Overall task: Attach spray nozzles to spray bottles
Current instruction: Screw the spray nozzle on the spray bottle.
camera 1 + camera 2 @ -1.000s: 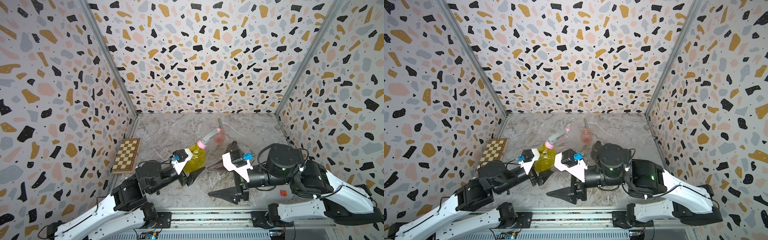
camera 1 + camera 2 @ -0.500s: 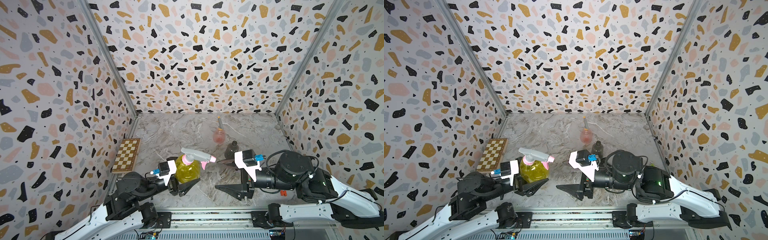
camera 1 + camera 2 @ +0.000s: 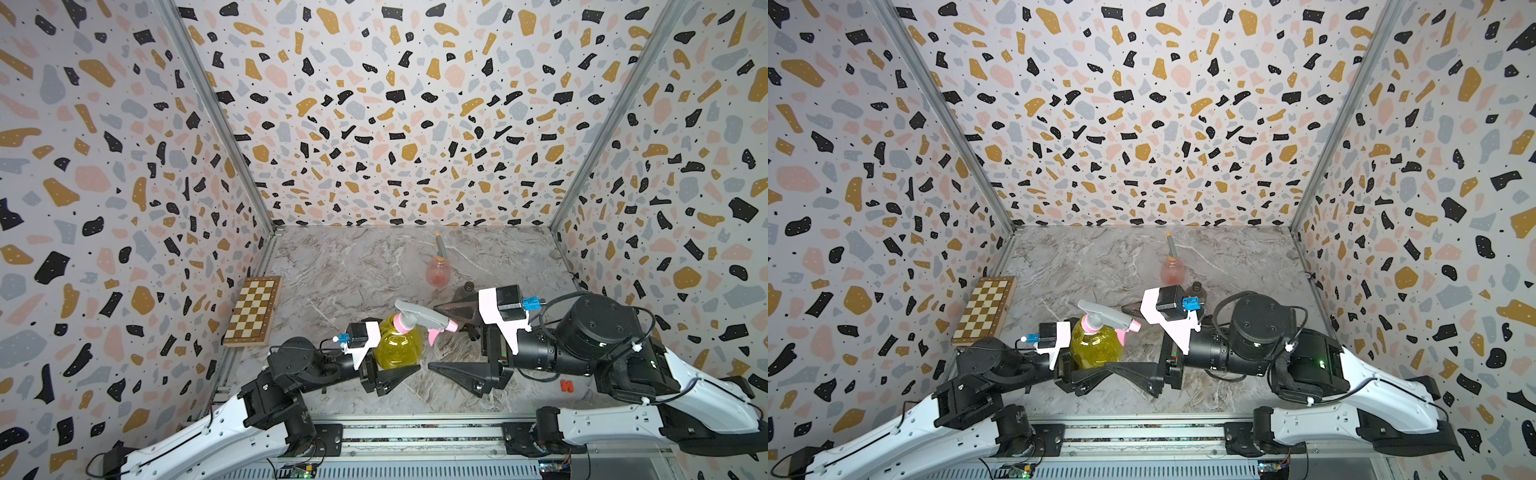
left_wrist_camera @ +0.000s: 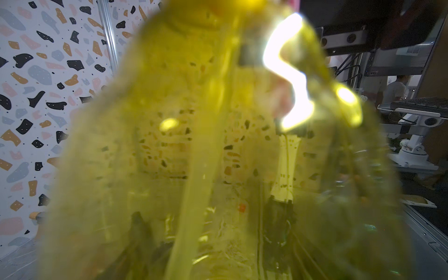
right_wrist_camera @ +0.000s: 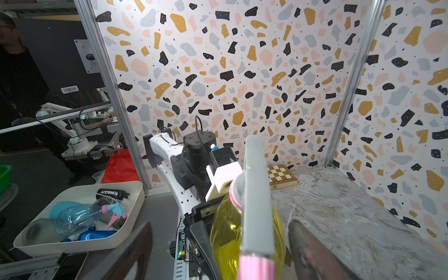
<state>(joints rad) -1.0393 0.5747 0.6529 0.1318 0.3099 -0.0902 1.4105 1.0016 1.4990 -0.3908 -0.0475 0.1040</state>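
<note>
- left end effector (image 3: pixel 394 362): clamped on the belly of the yellow bottle (image 3: pixel 397 351), which is upright in the air near the front edge of the counter (image 3: pixel 353 266). The arm is raised, forearm about level, reaching in from front-left.
- right end effector (image 3: pixel 433 337): jaws wide, gripping nothing, one finger either side of the grey nozzle (image 3: pixel 419 318). No contact visible. The arm is raised, pointing towards the left arm.
- grey nozzle, pink trigger, sits on the yellow bottle's neck.

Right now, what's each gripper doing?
Left gripper: closed, holding the yellow bottle.
Right gripper: open, holding nothing.
</note>
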